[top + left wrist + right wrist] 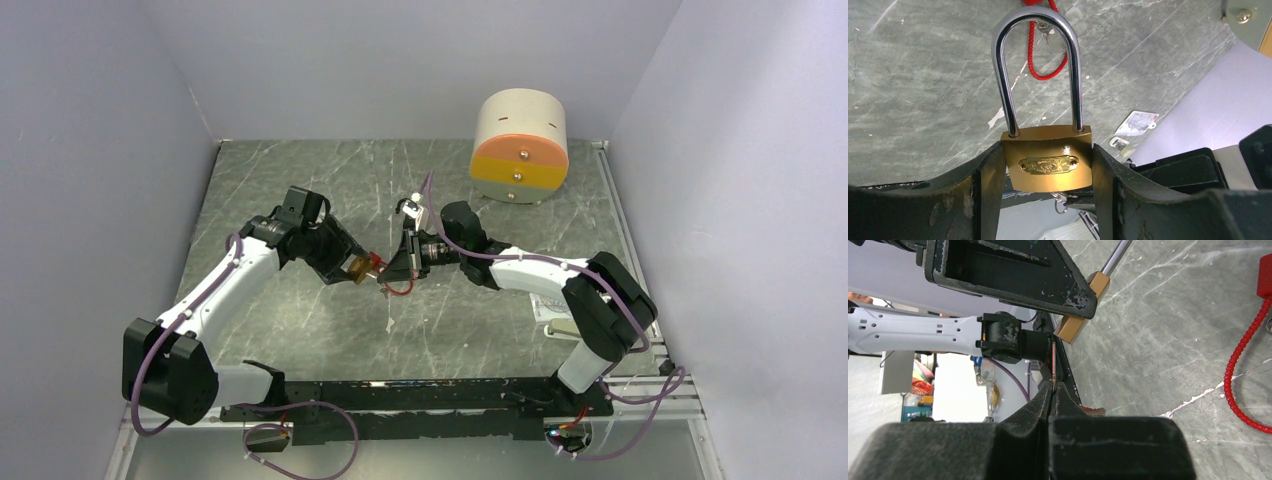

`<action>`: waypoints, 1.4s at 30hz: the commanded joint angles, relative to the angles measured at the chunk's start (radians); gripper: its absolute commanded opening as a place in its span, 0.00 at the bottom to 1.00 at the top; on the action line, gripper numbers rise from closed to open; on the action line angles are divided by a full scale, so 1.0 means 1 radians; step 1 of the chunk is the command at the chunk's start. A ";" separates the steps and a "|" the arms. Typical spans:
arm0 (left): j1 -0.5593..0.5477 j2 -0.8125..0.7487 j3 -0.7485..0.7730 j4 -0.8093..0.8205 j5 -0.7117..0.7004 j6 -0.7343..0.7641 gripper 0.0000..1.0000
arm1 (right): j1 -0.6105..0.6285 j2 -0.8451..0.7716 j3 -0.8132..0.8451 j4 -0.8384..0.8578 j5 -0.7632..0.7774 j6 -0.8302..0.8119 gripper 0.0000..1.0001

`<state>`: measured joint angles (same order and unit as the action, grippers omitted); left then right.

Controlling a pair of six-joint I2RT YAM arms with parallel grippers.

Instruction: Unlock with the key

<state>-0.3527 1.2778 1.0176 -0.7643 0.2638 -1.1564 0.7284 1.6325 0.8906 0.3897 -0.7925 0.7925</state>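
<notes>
A brass padlock (1048,160) with a long steel shackle (1038,20) sits between the fingers of my left gripper (1046,172), which is shut on its body and holds it above the table. In the top view the padlock (357,266) points toward my right gripper (393,268). The right gripper (1052,390) is shut on a thin key (1053,360), seen edge-on just below the padlock's bottom (1073,327). Whether the key is in the keyhole is hidden. A small key ring (1060,205) hangs under the lock. A red cord (1243,355) lies on the table.
A cream cylinder with an orange and yellow front (520,145) stands at the back right. A small white tag (550,308) lies near the right arm. Grey walls close in the marbled table (300,330) on three sides.
</notes>
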 commanded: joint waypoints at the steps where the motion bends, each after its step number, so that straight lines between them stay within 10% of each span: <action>1: 0.003 -0.034 0.039 0.047 0.020 -0.017 0.29 | 0.001 0.000 0.027 0.016 -0.006 -0.020 0.00; 42: 0.003 -0.045 0.000 0.083 0.029 -0.081 0.29 | -0.015 0.004 0.073 0.042 0.132 0.036 0.00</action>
<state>-0.3435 1.2743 1.0138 -0.7204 0.2310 -1.2011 0.7250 1.6581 0.9195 0.3531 -0.7055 0.8230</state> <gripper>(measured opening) 0.606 0.010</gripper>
